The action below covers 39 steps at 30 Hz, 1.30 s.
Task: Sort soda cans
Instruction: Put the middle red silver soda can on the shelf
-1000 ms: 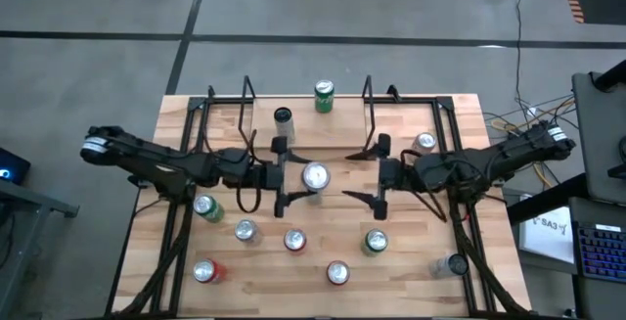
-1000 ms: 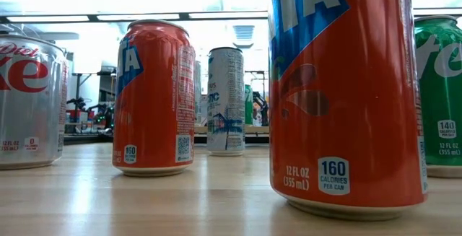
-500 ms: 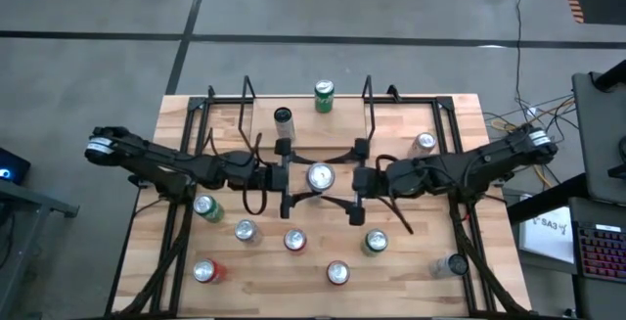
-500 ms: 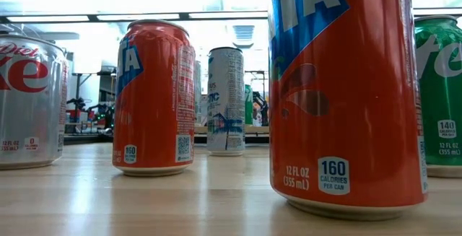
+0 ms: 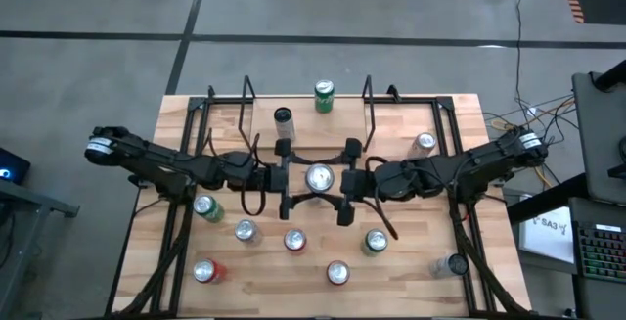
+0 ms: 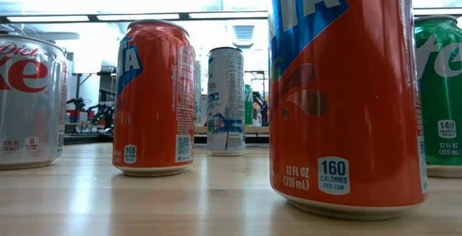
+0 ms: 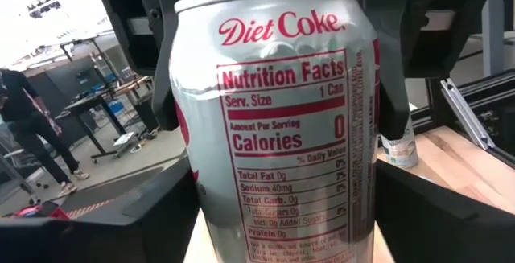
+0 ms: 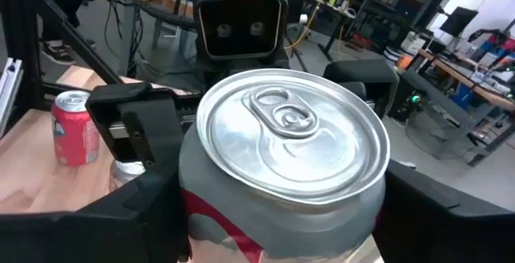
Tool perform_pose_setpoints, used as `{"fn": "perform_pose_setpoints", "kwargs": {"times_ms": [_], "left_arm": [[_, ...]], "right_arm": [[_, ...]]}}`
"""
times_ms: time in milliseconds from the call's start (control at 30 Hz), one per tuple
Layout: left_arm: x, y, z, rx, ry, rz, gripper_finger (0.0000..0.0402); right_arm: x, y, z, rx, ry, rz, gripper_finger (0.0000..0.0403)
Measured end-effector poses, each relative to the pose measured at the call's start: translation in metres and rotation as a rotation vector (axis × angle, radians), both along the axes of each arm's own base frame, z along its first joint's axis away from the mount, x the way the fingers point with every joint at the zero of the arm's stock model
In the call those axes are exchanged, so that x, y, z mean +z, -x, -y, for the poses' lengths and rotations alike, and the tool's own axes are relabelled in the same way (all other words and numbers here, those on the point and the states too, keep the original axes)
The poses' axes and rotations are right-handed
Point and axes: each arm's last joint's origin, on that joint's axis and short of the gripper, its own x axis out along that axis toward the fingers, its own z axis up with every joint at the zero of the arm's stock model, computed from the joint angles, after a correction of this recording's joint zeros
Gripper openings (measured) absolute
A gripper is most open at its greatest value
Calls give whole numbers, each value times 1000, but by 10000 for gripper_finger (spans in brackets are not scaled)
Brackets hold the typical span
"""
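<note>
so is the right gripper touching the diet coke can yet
Yes, most likely. In the high view the right gripper brackets the Diet Coke can, and in the right wrist view its fingers flank the can, pressed against its sides.

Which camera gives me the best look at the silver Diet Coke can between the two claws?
Left wrist view: the silver Diet Coke can fills the frame, label readable. Right wrist view shows its top; high view only a small silver disc; low view just its base at the top edge.

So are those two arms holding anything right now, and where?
Yes: both grippers, left and right, flank one Diet Coke can mid-table, fingers on opposite sides of its body.
</note>
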Motion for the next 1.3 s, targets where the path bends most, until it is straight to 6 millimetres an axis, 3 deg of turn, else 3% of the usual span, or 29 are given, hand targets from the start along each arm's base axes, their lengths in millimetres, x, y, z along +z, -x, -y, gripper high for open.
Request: {"fn": "perform_pose_setpoints", "kwargs": {"times_ms": [200, 467, 700, 1033, 1300], "left_arm": [[2, 0, -2, 44, -2, 11, 366], [9, 8, -6, 166, -98, 17, 372], [15, 24, -14, 232, -173, 10, 374], [6, 64, -24, 151, -130, 189, 374], [-21, 97, -28, 151, -51, 373, 374]], "right_arm": [[4, 2, 8, -33, -56, 19, 283], [18, 16, 28, -116, -136, 58, 283], [26, 32, 65, -346, -184, 68, 283], [-39, 15, 121, -645, -401, 53, 283], [-77, -1, 132, -851, -447, 82, 283]]}}
